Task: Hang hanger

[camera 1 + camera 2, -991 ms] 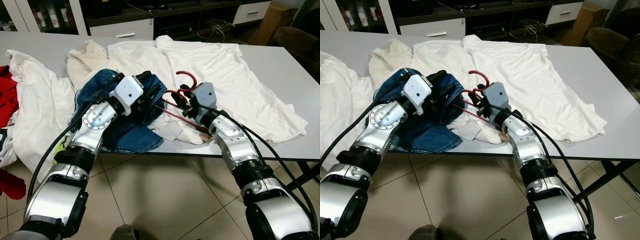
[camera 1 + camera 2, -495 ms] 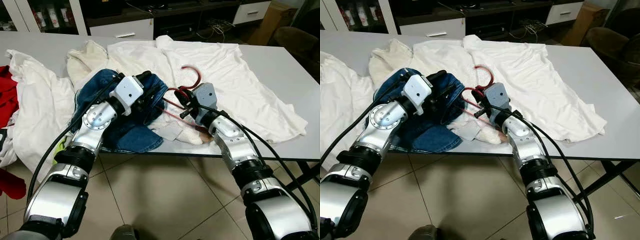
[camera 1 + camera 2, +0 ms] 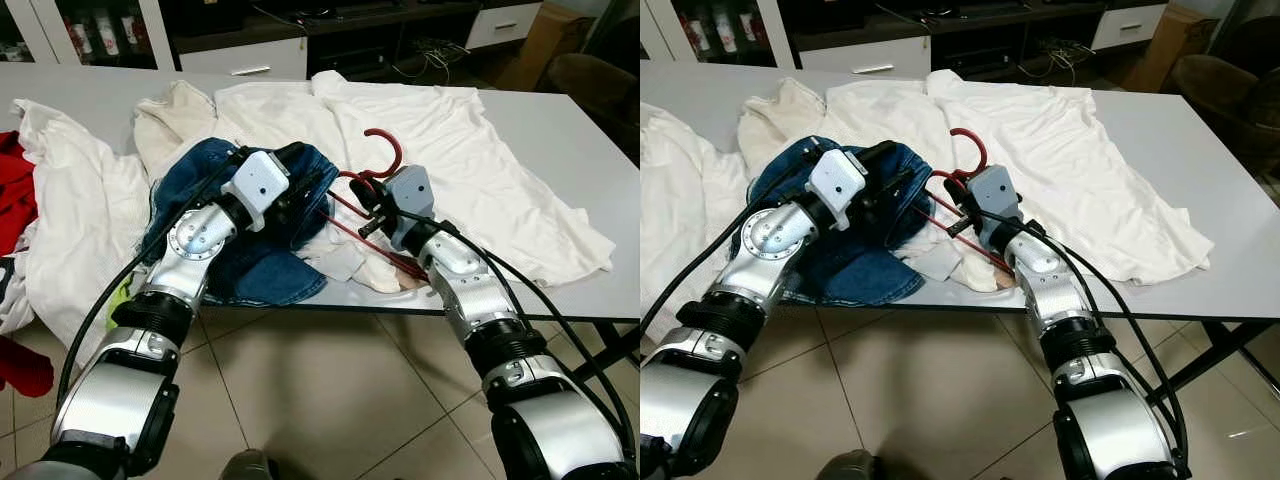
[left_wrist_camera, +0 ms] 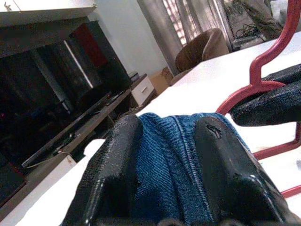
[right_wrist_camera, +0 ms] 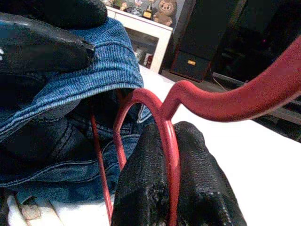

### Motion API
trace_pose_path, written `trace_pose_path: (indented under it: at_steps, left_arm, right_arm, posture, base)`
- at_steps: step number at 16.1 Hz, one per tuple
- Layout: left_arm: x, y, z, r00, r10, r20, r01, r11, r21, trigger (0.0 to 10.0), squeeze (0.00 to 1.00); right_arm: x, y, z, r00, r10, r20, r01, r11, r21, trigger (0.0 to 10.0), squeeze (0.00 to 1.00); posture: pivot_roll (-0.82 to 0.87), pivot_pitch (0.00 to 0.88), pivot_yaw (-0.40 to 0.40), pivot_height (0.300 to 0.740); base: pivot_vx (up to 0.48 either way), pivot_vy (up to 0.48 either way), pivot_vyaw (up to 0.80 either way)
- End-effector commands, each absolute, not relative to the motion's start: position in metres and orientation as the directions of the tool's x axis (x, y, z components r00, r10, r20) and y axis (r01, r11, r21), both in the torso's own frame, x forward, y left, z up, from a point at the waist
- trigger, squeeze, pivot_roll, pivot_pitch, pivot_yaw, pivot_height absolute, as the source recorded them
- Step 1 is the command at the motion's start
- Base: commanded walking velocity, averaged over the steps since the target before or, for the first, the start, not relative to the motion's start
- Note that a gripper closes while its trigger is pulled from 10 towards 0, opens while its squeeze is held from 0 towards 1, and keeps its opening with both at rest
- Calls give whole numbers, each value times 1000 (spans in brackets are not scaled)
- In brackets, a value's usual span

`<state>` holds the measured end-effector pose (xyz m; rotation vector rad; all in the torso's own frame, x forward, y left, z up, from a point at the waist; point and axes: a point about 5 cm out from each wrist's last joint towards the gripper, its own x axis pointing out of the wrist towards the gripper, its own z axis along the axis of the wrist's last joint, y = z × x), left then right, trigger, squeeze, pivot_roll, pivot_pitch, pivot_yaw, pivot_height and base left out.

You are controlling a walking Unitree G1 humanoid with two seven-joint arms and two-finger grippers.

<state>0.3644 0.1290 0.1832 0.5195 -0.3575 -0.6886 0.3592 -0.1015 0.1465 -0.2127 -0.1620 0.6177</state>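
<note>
The right gripper (image 5: 171,188) has its two black fingers (image 5: 141,188) pressed closed on the thin neck of the red hanger (image 3: 383,150), just below the hook, while the left gripper (image 4: 174,165) has its fingers (image 4: 113,174) clamped on a fold of the blue jeans (image 3: 255,265) close beside it. The hanger lies over the white clothes (image 3: 470,160) on the desk (image 3: 570,120), with one shoulder going under the denim. I judge the step is putting the hanger into the jeans; next the left gripper should keep the cloth open while the right one slides the hanger further in.
</note>
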Motion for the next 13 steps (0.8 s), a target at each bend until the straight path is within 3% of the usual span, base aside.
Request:
trace_pose_path:
  at_steps: [1, 13]
  left_arm:
    - [364, 128, 182, 720, -679, 145, 503, 654, 565, 10000, 0]
    - [361, 124, 172, 710, -696, 112, 531, 632, 565, 10000, 0]
  right_arm:
    - [361, -105, 154, 804, 584, 109, -543, 797, -263, 10000, 0]
    - [355, -100, 144, 792, 604, 93, -559, 777, -289, 10000, 0]
  posture:
    - [133, 3, -21, 740]
    - [31, 0, -2, 740]
  base:
    - [0, 0, 0]
    - [0, 0, 0]
